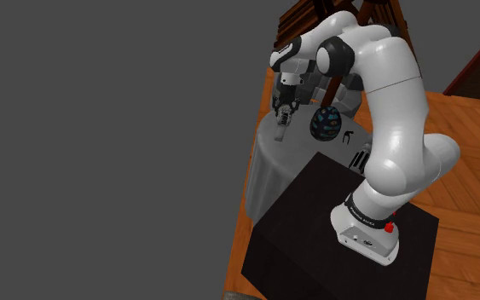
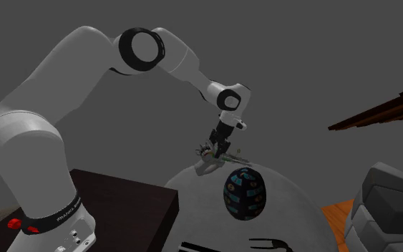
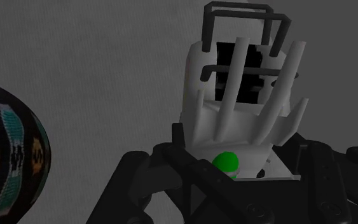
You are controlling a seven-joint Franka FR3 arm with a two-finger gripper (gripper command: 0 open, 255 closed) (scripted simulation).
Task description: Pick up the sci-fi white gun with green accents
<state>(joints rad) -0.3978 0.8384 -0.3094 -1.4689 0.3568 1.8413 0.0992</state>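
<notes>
The white gun [image 3: 234, 108], with a ribbed body, black frame parts and a green ball near its grip, sits between my gripper's [image 3: 234, 173] black fingers [image 3: 147, 179], which clasp it from both sides. In the shoulder view the gripper [image 1: 285, 104] points down over the far left part of a round grey table [image 1: 297, 158], with the gun [image 1: 281, 121] hanging from it just at the tabletop. The second exterior view shows the gripper [image 2: 218, 145] holding the gun [image 2: 210, 162] at the table's [image 2: 293, 200] far edge. Whether the gun touches the table I cannot tell.
A dark egg-shaped thing with coloured patches [image 1: 325, 124] [image 2: 244, 192] [image 3: 6, 153] stands close beside the gun. A small black utensil [image 1: 350, 137] [image 2: 271, 245] lies nearer the stand [image 1: 332, 230]. A grey rock-like shape [image 2: 386, 207] is at the second exterior view's right. The floor [image 1: 459, 111] is wooden.
</notes>
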